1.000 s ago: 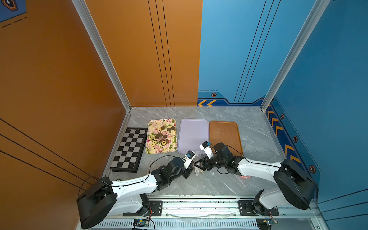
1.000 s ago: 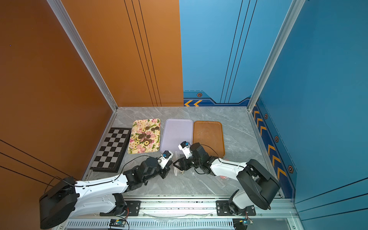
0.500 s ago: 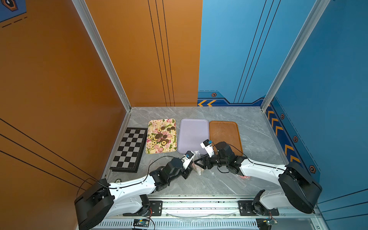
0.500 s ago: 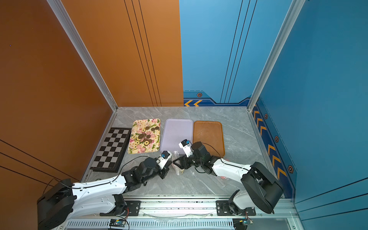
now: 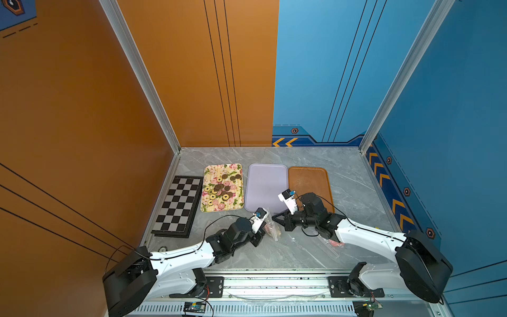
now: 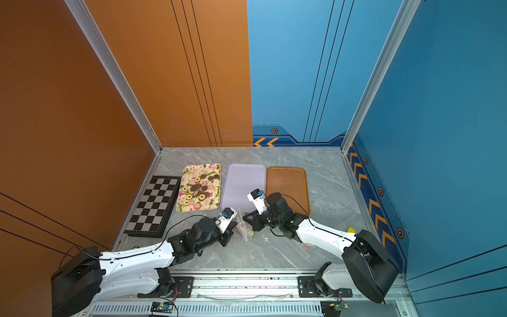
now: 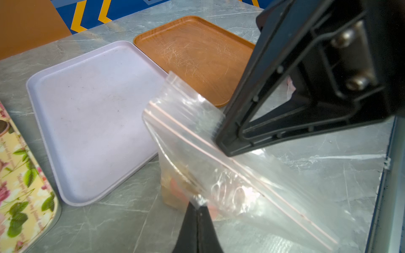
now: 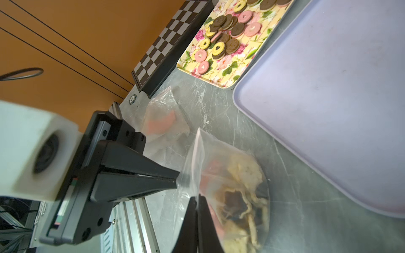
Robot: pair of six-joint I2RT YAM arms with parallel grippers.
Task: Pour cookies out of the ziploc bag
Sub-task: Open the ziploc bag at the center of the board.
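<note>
Ziploc bag (image 5: 272,229) stands tilted on grey table (image 5: 288,255), just near of the lilac tray (image 5: 266,184), between the 2 grippers. Clear plastic, pink zip strip along the upper edge. Can't tell if the zip is open or sealed. Cookies (image 8: 238,197) sit in the bag bottom: cream and dark flower shapes, some pink.

Left gripper (image 7: 196,207) is closed, pinching bag plastic high on its left side. Right gripper (image 8: 198,200) is closed too, pinching the bag from the right, up by the zip strip. Both arms are low, reaching in from the near edge, tips close together at the bag.

- Floral tray (image 5: 212,171) is left of the lilac tray and holds round cookies (image 5: 222,189), brown, pink and yellow, in a loose pile.
- Brown tray (image 5: 310,178) is just right of the lilac tray.
- Chessboard (image 5: 178,205) is far left by the orange wall.
- 2nd clear bag (image 8: 162,122), with pink pieces, lies flat on the table beyond the left gripper, toward the chessboard.
- 3rd clear bag (image 5: 333,243), with pink pieces, lies under the right forearm.
</note>
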